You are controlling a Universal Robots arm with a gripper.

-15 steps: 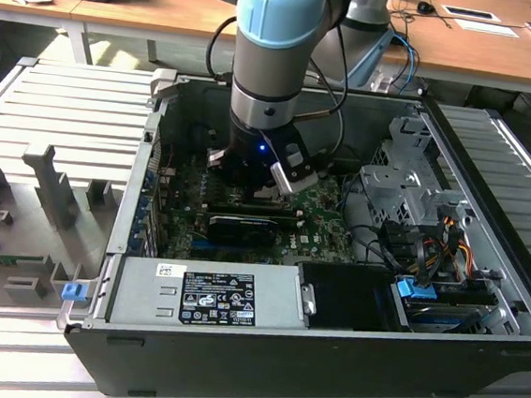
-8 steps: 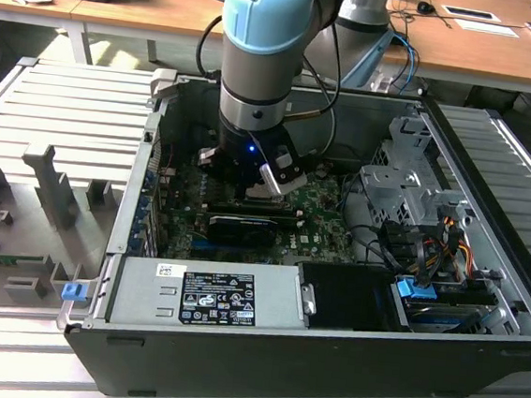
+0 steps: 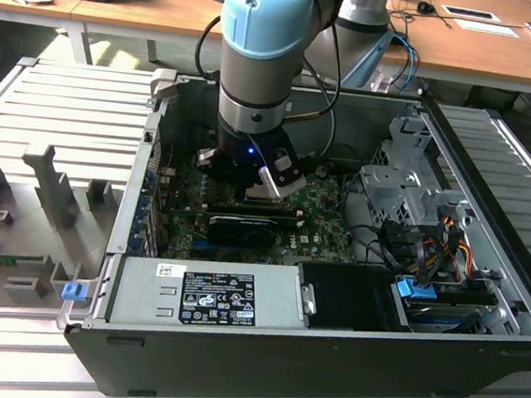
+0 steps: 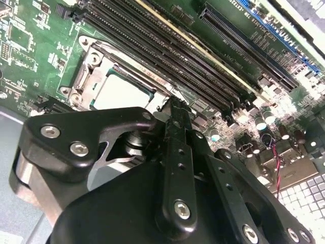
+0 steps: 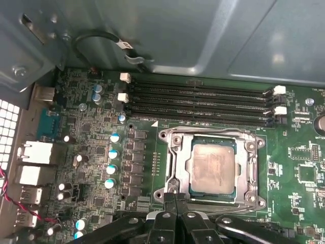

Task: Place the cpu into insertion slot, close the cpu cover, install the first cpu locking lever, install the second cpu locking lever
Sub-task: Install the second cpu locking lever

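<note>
The cpu (image 5: 213,168), silvery-grey on top, lies flat in the insertion slot (image 5: 165,135) on the green board. The cpu cover (image 5: 177,170), a metal frame, lies down around the chip. My gripper (image 5: 175,198) is shut, its black fingertips (image 5: 169,199) pressed together right at the socket's edge; I cannot see anything held between them. In the second wrist view the gripper (image 4: 175,104) tips sit just beside the cpu (image 4: 119,91). In the exterior view the gripper (image 3: 264,197) reaches down into the open computer case over the board.
Long black memory slots (image 5: 198,101) run beside the socket, with the grey case wall (image 5: 203,35) behind them. Capacitors (image 5: 111,152) and ports stand on the other side. A black card (image 3: 244,227), power supply (image 3: 204,297), drive cage (image 3: 398,193) and cables crowd the case.
</note>
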